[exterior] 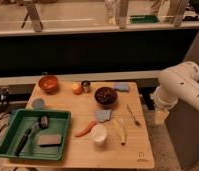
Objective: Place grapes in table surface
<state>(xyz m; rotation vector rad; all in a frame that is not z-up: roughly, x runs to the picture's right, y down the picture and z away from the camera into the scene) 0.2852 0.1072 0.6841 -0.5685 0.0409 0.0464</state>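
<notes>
The grapes point(105, 94), a dark reddish-purple cluster, lie in a dark bowl on the far middle of the table surface point(138, 140), a light tan wooden top with a small dark mark near the front right corner. My white arm point(180, 87) hangs at the right, off the table's right edge. Its lower end, the gripper point(160, 116), points down beside the table edge, well right of the grapes and holding nothing that I can see.
A green tray point(13, 145) at front left holds a brush and a sponge. On the table are an orange bowl point(48, 82), an orange fruit point(76, 88), a metal can point(86, 86), a blue sponge point(121, 86), a fork point(133, 115), a carrot-like piece point(85, 131) and a white cup point(98, 135).
</notes>
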